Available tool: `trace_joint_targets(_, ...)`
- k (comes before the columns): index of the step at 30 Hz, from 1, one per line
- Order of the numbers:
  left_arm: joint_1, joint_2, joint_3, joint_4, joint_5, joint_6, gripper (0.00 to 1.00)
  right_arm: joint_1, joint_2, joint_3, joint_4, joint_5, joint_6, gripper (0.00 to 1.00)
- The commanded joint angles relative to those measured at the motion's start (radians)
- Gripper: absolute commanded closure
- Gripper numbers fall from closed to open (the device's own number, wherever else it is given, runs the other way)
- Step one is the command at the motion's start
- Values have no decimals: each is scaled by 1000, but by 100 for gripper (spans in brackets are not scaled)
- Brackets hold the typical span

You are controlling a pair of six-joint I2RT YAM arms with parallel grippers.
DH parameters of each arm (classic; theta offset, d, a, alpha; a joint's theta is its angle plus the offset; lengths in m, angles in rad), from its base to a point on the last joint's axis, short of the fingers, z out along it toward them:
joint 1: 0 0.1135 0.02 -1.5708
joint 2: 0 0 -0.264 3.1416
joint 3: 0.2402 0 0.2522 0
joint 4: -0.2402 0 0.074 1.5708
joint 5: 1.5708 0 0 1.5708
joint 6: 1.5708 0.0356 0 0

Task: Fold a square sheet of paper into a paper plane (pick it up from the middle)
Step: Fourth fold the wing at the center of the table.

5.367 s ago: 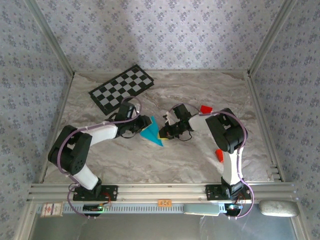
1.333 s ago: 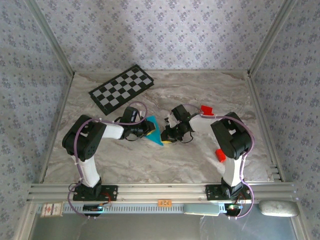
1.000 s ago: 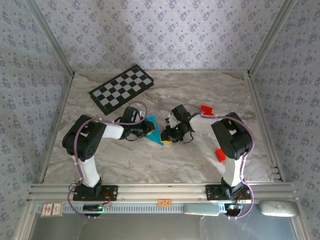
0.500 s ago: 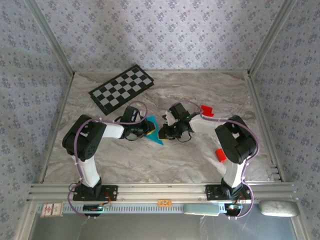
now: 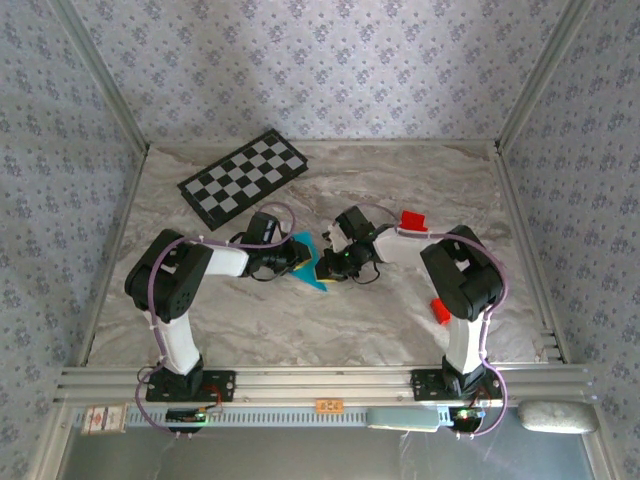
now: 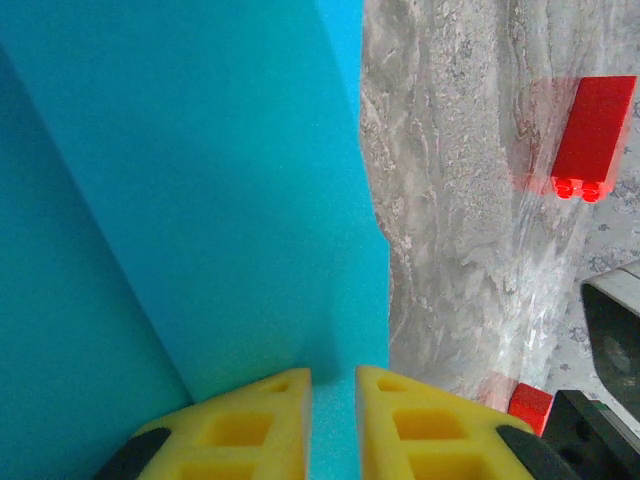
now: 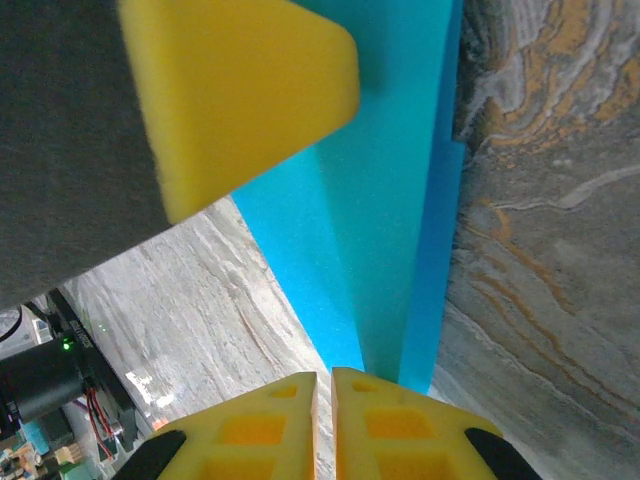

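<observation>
Top external: folded cyan paper [image 5: 310, 277], tip aimed near-right along a diagonal, close to both arms' part-open jaws

No legible writing anywhere. Small orange tag [image 5: 327, 405] on the front rail [image 5: 300, 378], well to the base side of the left claw [image 5: 300, 262] and right claw [image 5: 330, 264], too small to read. Pale sticker [image 5: 97, 418] further left along that rail, well apart from both claws, likewise blurred.

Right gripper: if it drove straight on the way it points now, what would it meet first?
The folded cyan paper sheet, just ahead of the right gripper; past that, likely a yellow finger of the left gripper, though depth is unclear.
</observation>
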Motion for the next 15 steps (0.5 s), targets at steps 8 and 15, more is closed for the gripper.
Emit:
trace_joint_targets(8,-7,47,-10,-115,-52,5,81,10,48,22,-67,-17,-14,87)
trace_joint_targets(15,-8,49,-6,-139,-64,3,81,15,62,24,-88,-7,-23,87)
